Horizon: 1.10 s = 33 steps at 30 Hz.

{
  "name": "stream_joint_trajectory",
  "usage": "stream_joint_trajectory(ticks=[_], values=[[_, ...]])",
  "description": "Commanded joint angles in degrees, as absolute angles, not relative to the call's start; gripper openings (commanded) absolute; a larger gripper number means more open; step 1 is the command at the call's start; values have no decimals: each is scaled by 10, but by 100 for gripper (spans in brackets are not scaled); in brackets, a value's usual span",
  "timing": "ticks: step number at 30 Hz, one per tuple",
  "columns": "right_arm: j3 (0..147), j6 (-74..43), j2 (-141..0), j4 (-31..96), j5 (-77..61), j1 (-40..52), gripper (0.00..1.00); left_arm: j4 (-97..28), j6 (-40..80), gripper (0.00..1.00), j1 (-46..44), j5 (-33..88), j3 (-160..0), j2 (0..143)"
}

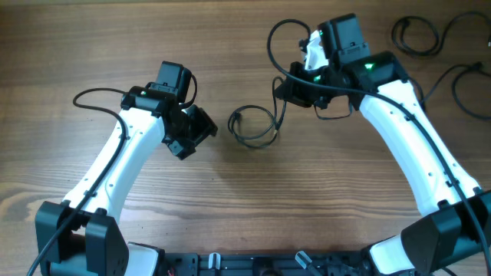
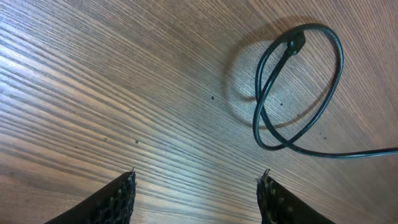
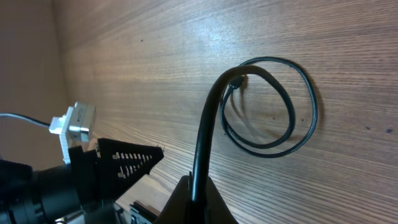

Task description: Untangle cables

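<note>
Cable [image 3: 200, 143] looped above table [image 1: 230, 46], end pinched in right tool [image 3: 196, 190]

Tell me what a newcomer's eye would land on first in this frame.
First, the thin black cable hanging in a ring above the middle of the brown wooden table. One end rises into the right gripper, which is shut on it. Next comes the left gripper, open and empty, hovering over bare wood on the left arm's side of the ring.

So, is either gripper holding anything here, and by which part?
The right gripper pinches the cable on the straight stretch rising out of its coil. The left gripper is open and empty.
</note>
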<state>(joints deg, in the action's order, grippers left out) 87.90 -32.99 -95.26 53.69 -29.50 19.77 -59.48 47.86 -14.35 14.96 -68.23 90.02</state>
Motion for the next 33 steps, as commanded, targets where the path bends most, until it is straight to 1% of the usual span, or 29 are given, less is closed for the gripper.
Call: stream_joint_trajectory(ticks=[1,2,14,23,28,29,32,33], values=[[882,-330,-943,533,-274,214,4,-594,478,91,-145,156,-685,904],[880,-330,-943,532,-274,214,4,-594,478,100,-145,156,-685,904],[866,-335,-943,509,-307,214,4,-593,478,100,-145,154,-685,904],[866,-331,-943,475,-410,214,4,-590,478,100,-145,99,-685,904],[866,-330,-943,463,-463,217,4,-589,478,99,-145,99,-685,904],[866,-330,-943,459,-471,221,4,-589,478,92,-145,116,-685,904],[866,-328,-943,444,-486,237,4,-575,478,93,-145,213,-685,904],[866,-329,-943,439,-486,239,4,-571,478,93,-145,224,-685,904]])
